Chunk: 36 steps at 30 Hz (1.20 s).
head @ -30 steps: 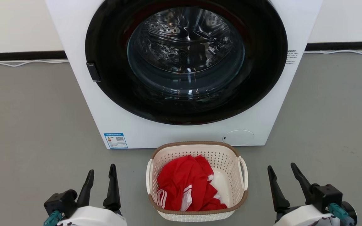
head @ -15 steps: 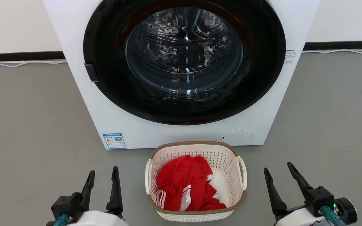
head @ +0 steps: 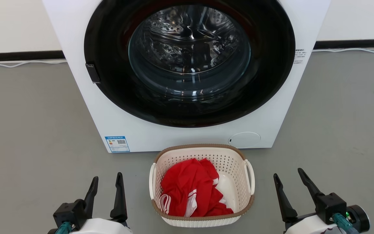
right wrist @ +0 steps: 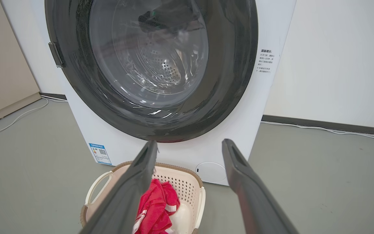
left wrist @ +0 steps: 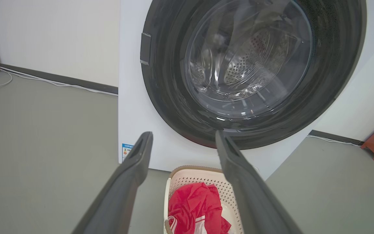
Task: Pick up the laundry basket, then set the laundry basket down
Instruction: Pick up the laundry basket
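The small cream-white perforated plastic laundry basket [head: 230, 162] with a brown woven-look rim sits on the grey floor [head: 28, 130] just before the large white front-loading washing machine [head: 180, 136], a crumpled red garment [head: 190, 188] inside it. The left gripper [head: 107, 176] and right gripper [head: 288, 172] flank it, clear of its sides, both spread wide and holding nothing

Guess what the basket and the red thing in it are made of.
The laundry basket looks like matte cream plastic, moulded with rows of small holes, brown woven-look rim. The red garment seems soft fabric: it lies crumpled in folds.
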Motion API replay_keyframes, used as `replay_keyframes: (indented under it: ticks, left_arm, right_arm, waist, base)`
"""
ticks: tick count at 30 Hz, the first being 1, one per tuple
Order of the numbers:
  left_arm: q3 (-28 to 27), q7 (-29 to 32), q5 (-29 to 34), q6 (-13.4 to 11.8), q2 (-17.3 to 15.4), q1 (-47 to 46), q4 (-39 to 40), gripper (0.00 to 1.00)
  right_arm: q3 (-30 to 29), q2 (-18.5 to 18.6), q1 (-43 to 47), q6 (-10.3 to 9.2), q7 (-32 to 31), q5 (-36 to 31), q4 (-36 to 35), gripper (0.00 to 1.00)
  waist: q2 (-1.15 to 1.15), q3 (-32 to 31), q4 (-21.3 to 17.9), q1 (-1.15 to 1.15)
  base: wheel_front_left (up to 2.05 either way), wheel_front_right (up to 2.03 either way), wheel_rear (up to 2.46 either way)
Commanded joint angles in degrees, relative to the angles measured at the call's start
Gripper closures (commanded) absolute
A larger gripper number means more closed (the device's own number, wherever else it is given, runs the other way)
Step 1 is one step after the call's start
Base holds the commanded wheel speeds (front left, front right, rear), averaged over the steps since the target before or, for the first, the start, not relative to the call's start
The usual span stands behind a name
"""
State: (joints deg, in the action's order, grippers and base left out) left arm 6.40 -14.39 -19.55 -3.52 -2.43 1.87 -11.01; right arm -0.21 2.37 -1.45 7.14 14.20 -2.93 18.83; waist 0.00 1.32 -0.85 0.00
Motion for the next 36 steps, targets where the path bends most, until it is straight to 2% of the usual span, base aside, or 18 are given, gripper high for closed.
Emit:
replay_keyframes:
  ticks: [1,10,20,25,36]
  left_arm:
    - [-1.44,-0.61,0.56,-0.26,-0.44,-1.68,1.52,0.0]
    - [-0.76,-0.61,0.03,-0.59,-0.44,-4.28,1.96,0.0]
    - [1.45,-0.61,-1.1,-0.71,-0.44,-10.85,0.55,0.0]
    - [3.21,-0.61,-1.31,-0.34,-0.44,-16.04,-3.87,0.0]
    - [7.06,-0.61,-3.78,1.06,-0.44,-30.84,-20.33,0.0]
  right_arm:
    - [1.09,0.51,-2.26,0.35,0.8,0.28,-1.25,0.0]
    - [0.03,0.51,-4.64,0.35,0.8,0.85,-0.71,0.0]
    - [-1.12,0.51,-10.2,0.35,0.8,0.65,4.04,0.0]
    - [-1.94,0.51,-15.12,0.35,0.8,0.4,7.88,0.0]
    - [-4.36,0.51,-28.57,0.35,0.27,-1.18,21.59,0.0]
  waist:
    - [0.0,0.42,0.03,0.0]
    - [0.0,4.89,0.29,0.0]
    - [0.0,13.2,0.7,0.0]
    - [0.0,18.77,0.53,0.0]
    - [0.0,31.05,0.29,0.0]
  base:
    - [0.0,0.0,0.0]
    - [0.0,0.0,0.0]
    - [0.0,0.0,0.0]
    - [0.0,0.0,0.0]
    - [0.0,0.0,0.0]
